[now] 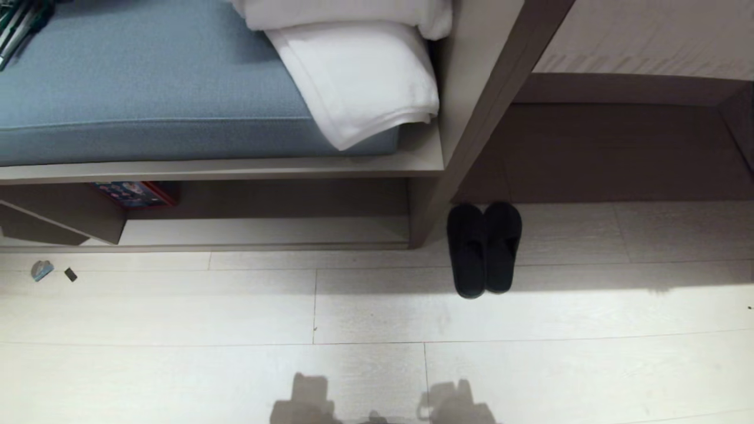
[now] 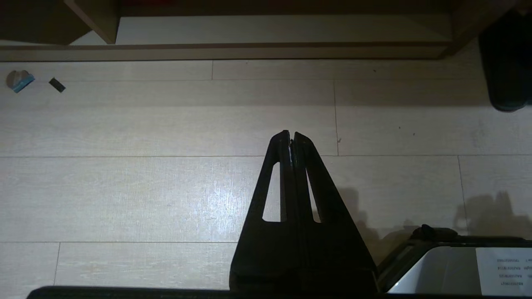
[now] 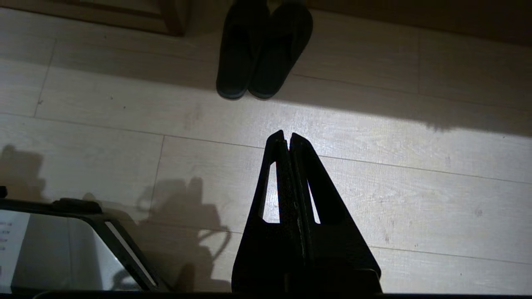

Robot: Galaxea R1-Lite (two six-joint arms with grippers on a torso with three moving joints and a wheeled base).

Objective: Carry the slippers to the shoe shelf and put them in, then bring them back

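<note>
Nothing carried yet; your slippers [image 1: 484,248] sat on the floor.
Both pincers, left [image 2: 291,135] and right [image 3: 286,135], were clamped empty; shoe shelf [image 1: 265,231] unfilled.

A white label [image 2: 503,265] on the robot's base carries print, and it is too small to read.

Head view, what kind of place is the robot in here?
Probably a home entryway or a hotel-style room: a built-in unit with a blue-cushioned bench, folded white towels on it, a low shoe shelf underneath, and the slippers paired on the pale plank floor.
</note>
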